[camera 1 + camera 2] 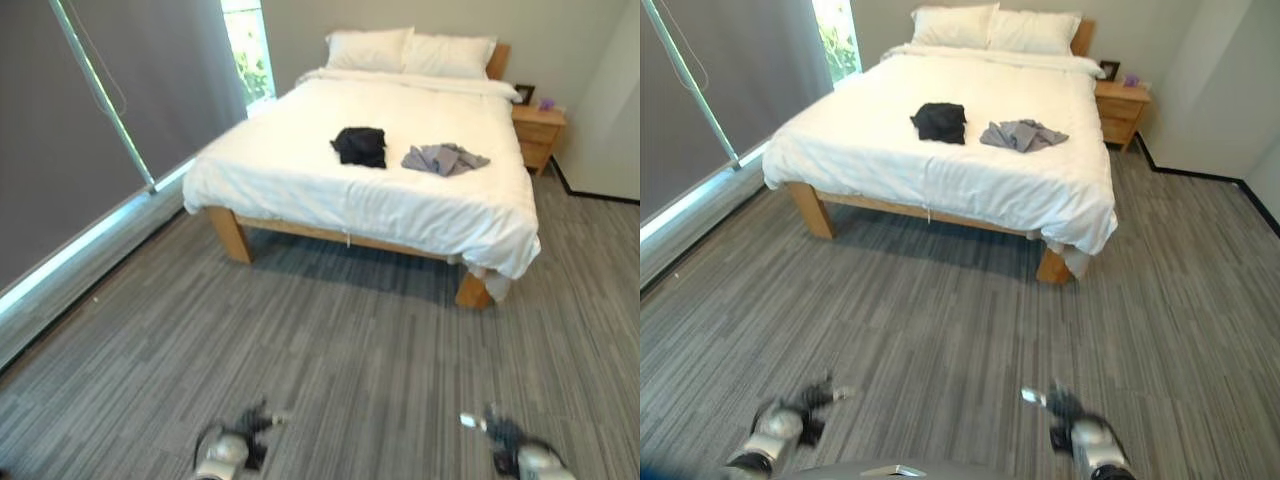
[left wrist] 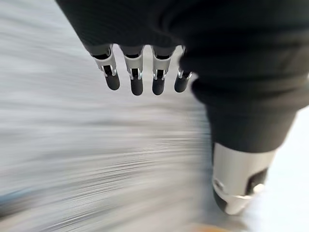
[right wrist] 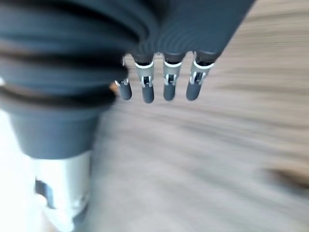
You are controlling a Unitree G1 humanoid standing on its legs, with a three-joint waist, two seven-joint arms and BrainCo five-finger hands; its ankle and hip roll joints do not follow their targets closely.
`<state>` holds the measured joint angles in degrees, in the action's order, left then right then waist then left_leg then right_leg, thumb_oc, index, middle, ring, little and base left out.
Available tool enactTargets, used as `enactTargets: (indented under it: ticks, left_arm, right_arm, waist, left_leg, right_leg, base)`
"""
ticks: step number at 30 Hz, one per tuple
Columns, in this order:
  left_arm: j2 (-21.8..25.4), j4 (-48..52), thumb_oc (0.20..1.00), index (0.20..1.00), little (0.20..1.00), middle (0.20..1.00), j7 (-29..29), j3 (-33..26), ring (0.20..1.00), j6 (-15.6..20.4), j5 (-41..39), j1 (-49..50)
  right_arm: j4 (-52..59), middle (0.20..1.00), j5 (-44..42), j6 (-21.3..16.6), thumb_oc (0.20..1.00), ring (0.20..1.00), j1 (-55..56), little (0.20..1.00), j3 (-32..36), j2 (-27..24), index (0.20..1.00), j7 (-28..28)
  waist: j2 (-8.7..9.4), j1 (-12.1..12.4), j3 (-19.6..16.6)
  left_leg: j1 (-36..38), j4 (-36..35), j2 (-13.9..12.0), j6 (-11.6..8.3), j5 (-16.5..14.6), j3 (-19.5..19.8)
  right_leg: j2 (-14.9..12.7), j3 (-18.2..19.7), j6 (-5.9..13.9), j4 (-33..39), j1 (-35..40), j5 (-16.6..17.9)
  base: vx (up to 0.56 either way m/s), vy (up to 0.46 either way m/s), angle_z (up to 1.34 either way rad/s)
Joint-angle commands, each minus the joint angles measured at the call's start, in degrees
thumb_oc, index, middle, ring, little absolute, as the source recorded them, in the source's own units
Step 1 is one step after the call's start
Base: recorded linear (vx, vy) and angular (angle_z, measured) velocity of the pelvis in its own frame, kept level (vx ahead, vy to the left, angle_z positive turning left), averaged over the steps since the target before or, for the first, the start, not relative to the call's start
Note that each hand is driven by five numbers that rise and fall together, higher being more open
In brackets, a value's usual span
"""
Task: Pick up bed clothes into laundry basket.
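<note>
Nothing is collected yet: the black garment and grey garment lie on the bed, well ahead of the left hand and right hand, both seemingly straight-fingered and empty above the floor.

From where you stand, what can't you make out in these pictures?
- Black garment and grey garment on the bed: too far off in the eye views to tell what kind of clothing they are.
- Small items on the nightstand: too small to identify.
- Floor past the left hand and right hand: blurred in both wrist views.
</note>
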<state>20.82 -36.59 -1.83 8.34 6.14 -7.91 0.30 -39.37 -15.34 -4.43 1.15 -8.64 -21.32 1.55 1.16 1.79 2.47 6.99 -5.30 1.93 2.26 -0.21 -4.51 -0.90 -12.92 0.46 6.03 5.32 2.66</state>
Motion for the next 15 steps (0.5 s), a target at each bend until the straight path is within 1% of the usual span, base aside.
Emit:
enactTargets:
  ticks: [1,2,3,7,10,11,12,13,15]
  left_arm:
    - [1.3,2.5,1.000,1.000,1.000,1.000,0.0,-1.9,1.000,0.5,-5.7,-0.6]
    - [1.3,5.2,1.000,1.000,1.000,1.000,-0.2,-2.4,1.000,0.5,-6.4,0.1]
    - [0.9,9.2,1.000,1.000,1.000,1.000,-0.4,-2.9,1.000,0.4,-8.0,1.2]
    - [1.0,11.3,1.000,1.000,1.000,1.000,0.2,-1.9,1.000,0.0,-7.2,1.7]
    - [1.3,14.0,1.000,1.000,1.000,1.000,1.1,-2.1,1.000,-0.9,-6.0,3.7]
    - [1.9,16.1,1.000,1.000,1.000,1.000,0.3,-3.7,1.000,-0.2,-4.0,5.3]
    - [1.9,16.2,1.000,1.000,1.000,1.000,0.3,-3.7,1.000,-0.2,-3.9,5.4]
    - [2.1,16.9,1.000,1.000,1.000,1.000,-1.0,-4.5,1.000,0.6,-2.1,5.5]
    - [1.9,15.5,1.000,1.000,1.000,1.000,-1.9,-5.3,1.000,1.5,-1.0,6.0]
  right_arm:
    - [3.7,1.000,-1.6,-0.5,1.000,1.000,-1.1,1.000,0.7,-0.8,1.000,0.0]
    - [5.2,1.000,-2.1,-0.5,1.000,1.000,-0.7,1.000,1.2,-0.8,1.000,0.0]
    - [8.9,1.000,-3.0,-0.7,1.000,1.000,0.3,1.000,1.4,-0.2,1.000,0.7]
    - [9.0,1.000,-3.8,-1.0,1.000,1.000,1.2,1.000,1.4,0.9,1.000,0.5]
    - [10.8,1.000,-1.5,-0.6,1.000,1.000,2.6,1.000,1.6,0.8,1.000,0.6]
    - [11.1,1.000,-2.0,-1.0,1.000,1.000,4.2,1.000,1.5,1.2,1.000,1.5]
    - [11.1,1.000,-2.0,-1.0,1.000,1.000,4.2,1.000,1.5,1.2,1.000,1.5]
    - [10.8,1.000,-3.1,-1.3,1.000,1.000,4.4,1.000,1.0,1.6,1.000,1.7]
    - [11.8,1.000,-3.6,-1.9,1.000,1.000,4.6,1.000,0.1,1.7,1.000,1.9]
  waist:
    - [1.21,0.1,-0.6]
    - [1.19,0.2,-0.6]
    - [1.13,0.3,-0.4]
    - [1.04,0.7,-0.1]
    - [1.02,0.8,0.4]
    - [1.44,1.3,0.7]
    - [1.47,1.3,0.6]
    - [1.81,1.7,0.8]
    - [2.47,2.2,1.3]
  left_leg:
    - [-2.2,0.3,-1.6,-2.73,-0.5,6.7]
    - [-2.3,0.3,-1.5,-2.69,-0.5,6.8]
    - [-2.5,0.3,-1.4,-2.57,-0.4,7.1]
    - [-2.5,0.3,-1.2,-2.32,-0.5,7.5]
    - [-2.6,0.3,-1.2,-2.25,-0.6,7.5]
    - [-2.8,0.3,-1.1,-2.23,-0.5,7.7]
    - [-2.8,0.3,-1.1,-2.23,-0.5,7.6]
    - [-3.0,0.3,-1.1,-2.29,-0.4,7.8]
    - [-3.3,0.3,-1.1,-2.42,-0.2,7.7]
  right_leg:
    - [-5.1,0.3,5.65,-1.0,2.2,-2.0]
    - [-5.2,0.2,5.66,-1.0,2.2,-2.0]
    - [-5.3,-0.1,5.75,-1.0,2.2,-1.9]
    - [-5.6,-0.4,5.90,-1.0,2.2,-1.8]
    - [-5.7,-0.5,6.05,-1.0,2.1,-1.9]
    - [-5.6,-0.6,6.08,-1.0,1.9,-1.9]
    - [-5.7,-0.6,6.08,-1.0,1.8,-1.9]
    - [-5.6,-0.6,6.05,-1.0,1.6,-1.8]
    - [-5.7,-0.5,5.99,-1.0,1.4,-1.7]
  base:
    - [0.00,0.000,0.00]
    - [0.00,0.000,0.00]
    - [0.00,0.000,0.00]
    - [0.00,0.009,0.02]
    - [0.00,0.000,0.00]
    - [0.00,0.000,0.00]
    - [0.00,0.000,0.00]
    - [-0.05,-0.020,0.00]
    - [-0.05,-0.026,0.01]
